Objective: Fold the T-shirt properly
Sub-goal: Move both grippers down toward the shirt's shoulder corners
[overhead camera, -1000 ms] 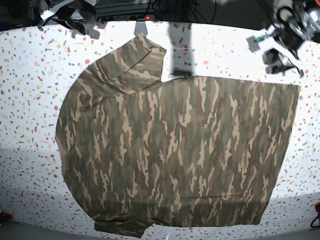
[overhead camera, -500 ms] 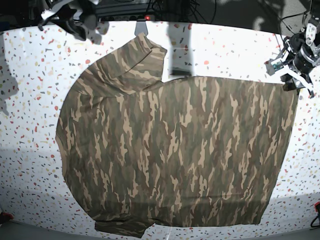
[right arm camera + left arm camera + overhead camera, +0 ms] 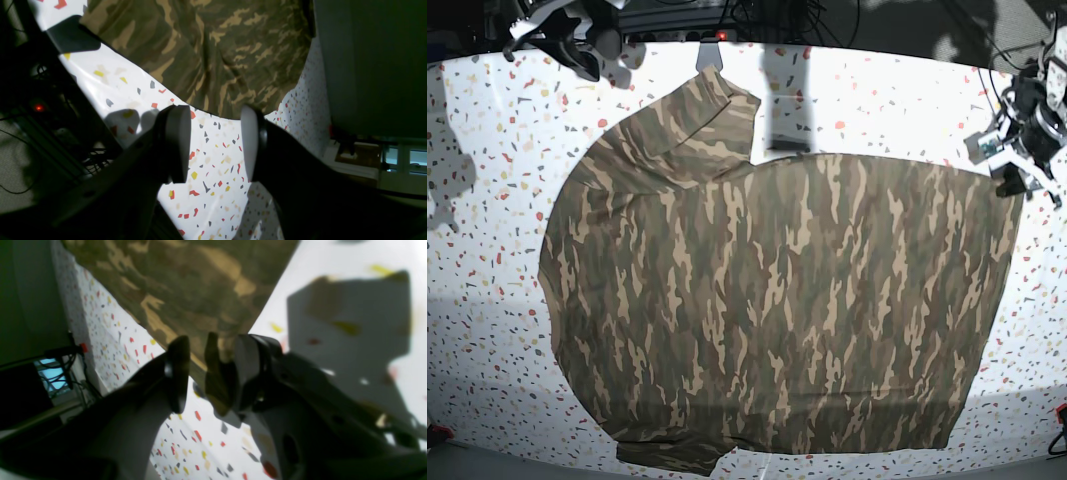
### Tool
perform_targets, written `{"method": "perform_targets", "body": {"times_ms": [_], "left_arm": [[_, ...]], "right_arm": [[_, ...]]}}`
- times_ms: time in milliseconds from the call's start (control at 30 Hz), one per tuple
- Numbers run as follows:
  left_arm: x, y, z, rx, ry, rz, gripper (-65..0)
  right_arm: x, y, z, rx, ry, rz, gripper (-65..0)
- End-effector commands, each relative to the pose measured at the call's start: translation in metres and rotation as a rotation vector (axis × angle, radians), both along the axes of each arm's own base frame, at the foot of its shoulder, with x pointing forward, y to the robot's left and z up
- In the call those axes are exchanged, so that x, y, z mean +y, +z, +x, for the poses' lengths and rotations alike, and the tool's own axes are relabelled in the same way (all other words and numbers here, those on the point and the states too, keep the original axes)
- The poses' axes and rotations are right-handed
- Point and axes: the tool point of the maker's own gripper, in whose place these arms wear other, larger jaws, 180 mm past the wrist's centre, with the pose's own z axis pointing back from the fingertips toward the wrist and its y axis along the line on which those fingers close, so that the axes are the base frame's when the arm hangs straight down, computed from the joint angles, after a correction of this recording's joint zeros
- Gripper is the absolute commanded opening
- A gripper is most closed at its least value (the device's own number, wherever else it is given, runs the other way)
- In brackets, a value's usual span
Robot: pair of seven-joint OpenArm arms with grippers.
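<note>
Since the earlier frame, left tool (image 3: 1012, 172) has descended from above the speckled surface (image 3: 487, 250) to the T-shirt (image 3: 777, 300) hem corner at the far right. Its fingers (image 3: 176, 373) stand apart, straddling the cloth edge. Right tool (image 3: 215, 143) hovers spread above bare surface near the sleeve edge. T-shirt lies flat, spread across the surface centre.

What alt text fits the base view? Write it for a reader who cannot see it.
A camouflage T-shirt lies spread flat across a white speckled table, one sleeve pointing to the far edge. The left pincer hovers at the shirt's far right corner; the right pincer sits off the cloth at the far left.
</note>
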Motion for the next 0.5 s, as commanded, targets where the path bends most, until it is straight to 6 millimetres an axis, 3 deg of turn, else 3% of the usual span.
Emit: {"method": "perform_targets", "body": {"times_ms": [0,267,467], "left_arm": [[0.011,0.006,0.007,-0.009,0.009,0.030,-43.1],[0.011,-0.002,0.011,0.053,0.005,-0.029,-43.9],[0.000,-0.009,-0.001,0.140,-0.022,-0.081,-55.5]], "right_arm": [[0.004,0.009,0.003,-0.031,0.012,0.016,-39.7],[-0.003,0.006,0.002,-0.017,-0.017,-0.007,-39.7],[-0.003,0.006,0.003,-0.018,-0.017,-0.007,-39.7]]}}
